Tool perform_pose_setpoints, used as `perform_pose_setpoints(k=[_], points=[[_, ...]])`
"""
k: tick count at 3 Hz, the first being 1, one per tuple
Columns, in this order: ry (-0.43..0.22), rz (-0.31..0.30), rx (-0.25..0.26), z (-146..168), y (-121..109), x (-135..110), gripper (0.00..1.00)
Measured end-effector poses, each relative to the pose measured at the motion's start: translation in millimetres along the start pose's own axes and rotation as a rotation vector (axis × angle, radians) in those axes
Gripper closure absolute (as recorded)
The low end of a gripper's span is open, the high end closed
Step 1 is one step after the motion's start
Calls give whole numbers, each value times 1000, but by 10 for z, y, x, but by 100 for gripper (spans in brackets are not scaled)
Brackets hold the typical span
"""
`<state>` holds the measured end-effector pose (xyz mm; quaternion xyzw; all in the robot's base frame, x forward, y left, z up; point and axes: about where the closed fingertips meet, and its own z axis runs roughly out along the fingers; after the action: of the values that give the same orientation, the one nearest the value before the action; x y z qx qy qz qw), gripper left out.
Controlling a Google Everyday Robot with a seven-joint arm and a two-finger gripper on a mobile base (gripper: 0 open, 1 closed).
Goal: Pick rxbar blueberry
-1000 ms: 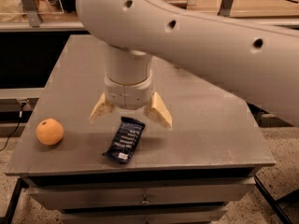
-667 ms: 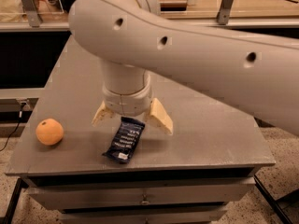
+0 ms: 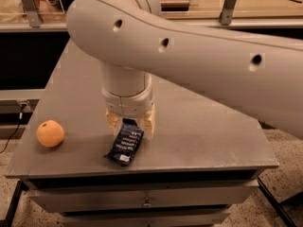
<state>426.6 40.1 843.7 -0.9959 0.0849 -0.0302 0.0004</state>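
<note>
Whereas its fingers stood splayed wide a second ago, the gripper point(image 3: 129, 127) now sits lower, partly drawn in over the far end of the rxbar blueberry point(image 3: 125, 144); the bar lies flat on the table point(image 3: 213, 131) near the front edge; gripping and lifting appear to be the remaining steps.

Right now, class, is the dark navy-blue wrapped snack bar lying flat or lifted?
Lying flat: the dark navy-blue wrapped snack bar rests on the grey table top, its far end beneath the gripper.
</note>
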Motion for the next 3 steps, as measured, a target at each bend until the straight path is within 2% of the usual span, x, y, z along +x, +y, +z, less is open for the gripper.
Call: perform_pose_setpoints(k=[1,2,3], points=[[-1,-4,-1,-25,2,-2,36],[8,-19,-7,-70,-13,-23,13],[7,-28,-7,-88,-17,-60,0]])
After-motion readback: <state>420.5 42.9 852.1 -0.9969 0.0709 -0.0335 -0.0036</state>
